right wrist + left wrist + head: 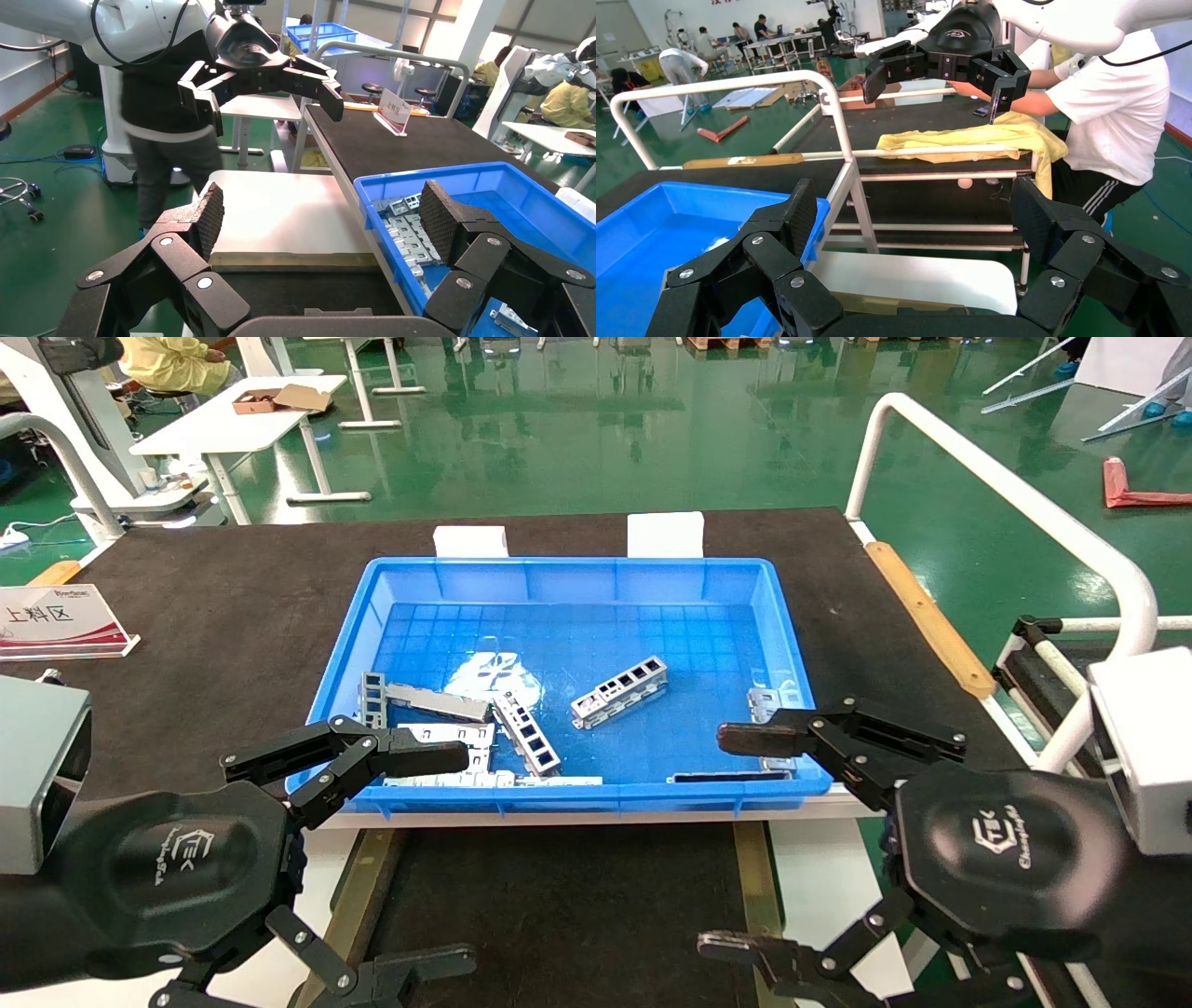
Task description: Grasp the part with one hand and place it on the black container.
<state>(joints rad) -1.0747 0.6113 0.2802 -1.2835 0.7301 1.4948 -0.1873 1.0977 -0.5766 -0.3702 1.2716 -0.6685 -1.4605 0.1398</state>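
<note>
Both grippers hover wide apart and empty over the table's near edge, the left gripper (410,859) at the crate's near left corner, the right gripper (745,840) at its near right. The part (619,692) lies loose mid-floor in the blue crate (577,576), clear of the other pieces. The black container (559,905) sits nearest the robot. Either gripper should drop straight down and close across the part's narrow width.

Open access from above into blue crate (596,570); its walls obstruct sideways entry. Centre part (620,691) lies clear; near-left parts (466,733) crowd together. White rail (1006,491) borders right.
</note>
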